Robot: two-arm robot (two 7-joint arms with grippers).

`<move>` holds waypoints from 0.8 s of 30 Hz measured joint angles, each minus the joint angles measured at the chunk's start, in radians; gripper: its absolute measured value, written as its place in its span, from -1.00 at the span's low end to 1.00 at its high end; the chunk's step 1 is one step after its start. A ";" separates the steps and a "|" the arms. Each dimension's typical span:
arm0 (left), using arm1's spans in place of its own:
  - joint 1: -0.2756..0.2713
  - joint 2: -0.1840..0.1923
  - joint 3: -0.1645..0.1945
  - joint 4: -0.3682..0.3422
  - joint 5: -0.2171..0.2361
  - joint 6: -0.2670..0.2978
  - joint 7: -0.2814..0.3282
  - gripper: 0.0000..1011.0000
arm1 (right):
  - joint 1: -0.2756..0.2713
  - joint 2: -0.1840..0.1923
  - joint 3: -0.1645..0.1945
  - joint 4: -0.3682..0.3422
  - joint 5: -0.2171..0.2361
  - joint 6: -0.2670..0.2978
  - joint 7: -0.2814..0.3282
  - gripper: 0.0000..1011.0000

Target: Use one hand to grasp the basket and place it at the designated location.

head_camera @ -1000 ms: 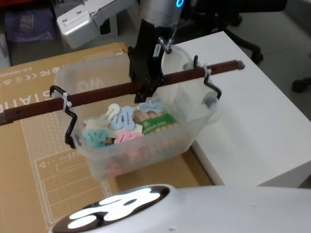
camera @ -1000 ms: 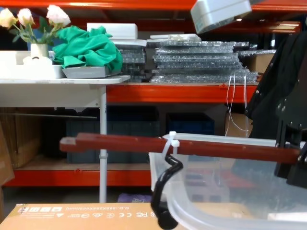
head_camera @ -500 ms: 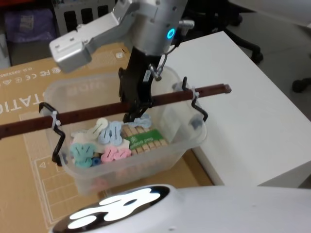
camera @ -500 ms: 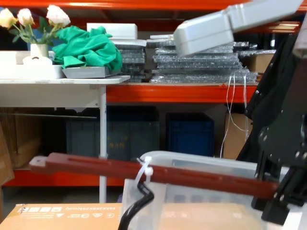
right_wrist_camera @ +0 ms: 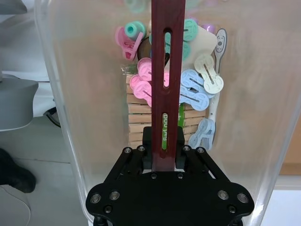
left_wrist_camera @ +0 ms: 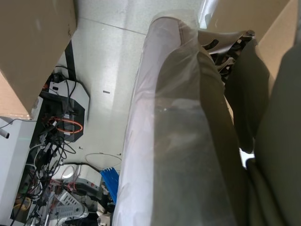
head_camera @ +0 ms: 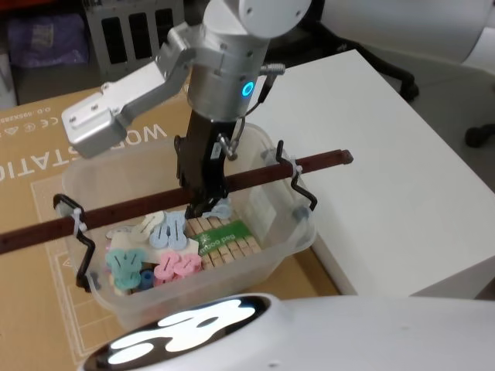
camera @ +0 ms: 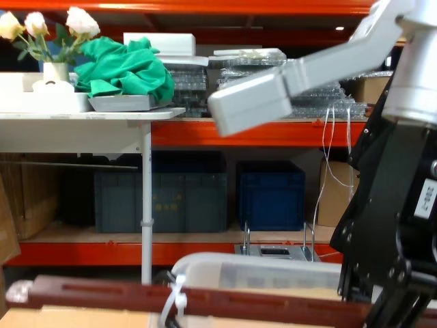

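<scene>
- nearest, under the head camera: the basket (head_camera: 267,259), over the right edge of a flat brown cardboard box (head_camera: 31,154), just beside a white table (head_camera: 387,154); cannot tell whether touching the cardboard.
- across the tub's top, one reddish-brown handle bar (head_camera: 309,162), ends jutting past both short sides, hung on two black wire pivots (head_camera: 300,185), each tied with one white zip tie (head_camera: 292,168).
- at the bar's middle, the right gripper (head_camera: 203,189), reaching down from above, fingers clamped on the bar from both sides.
- from the right wrist: the bar running straight out from between the black fingers (right_wrist_camera: 146,141), slotted along its length; beneath it, a pack of wooden pegs (right_wrist_camera: 138,117) under loose pink, blue, teal and cream clips.
- from the left wrist: grey floor (left_wrist_camera: 108,70) with a tangle of cables, seen past something wrapped in clear plastic.
- from the chest, low and sideways: bar and tub rim along the bottom edge, the right arm large on the right.
- farther back in the room: orange shelving (camera: 205,130) with two dark crates (camera: 272,195) on the low shelf.
- far left: a white side table (camera: 82,123) carrying one green cloth (camera: 126,68) and one vase with three pale blooms (camera: 41,24).
</scene>
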State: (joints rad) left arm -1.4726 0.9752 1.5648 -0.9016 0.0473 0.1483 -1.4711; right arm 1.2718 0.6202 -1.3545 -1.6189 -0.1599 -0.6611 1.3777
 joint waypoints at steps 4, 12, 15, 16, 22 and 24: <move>0.000 0.000 0.000 0.000 0.000 0.000 0.000 -1.00 | -0.005 -0.013 -0.020 0.007 -0.028 0.004 -0.011 -0.53; 0.000 0.000 0.000 0.000 0.000 0.000 0.000 -1.00 | -0.007 -0.032 -0.049 0.016 -0.061 0.010 -0.027 -0.53; 0.000 0.000 0.000 0.000 0.000 0.000 0.000 -1.00 | -0.009 -0.039 -0.060 0.020 -0.073 0.015 -0.032 -0.52; 0.000 0.000 0.000 0.000 0.000 0.000 0.000 -1.00 | -0.009 -0.039 -0.063 0.021 -0.076 0.015 -0.033 -0.52; 0.000 0.000 0.000 0.000 0.000 0.000 0.000 -1.00 | -0.007 -0.044 -0.080 0.027 -0.085 0.018 -0.041 -0.53; 0.000 0.000 0.000 0.000 0.000 0.000 0.000 -1.00 | -0.005 -0.047 -0.086 0.030 -0.088 0.023 -0.044 -0.53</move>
State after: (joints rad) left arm -1.4725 0.9752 1.5648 -0.9015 0.0473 0.1483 -1.4712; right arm 1.2669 0.5735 -1.4408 -1.5891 -0.2481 -0.6385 1.3341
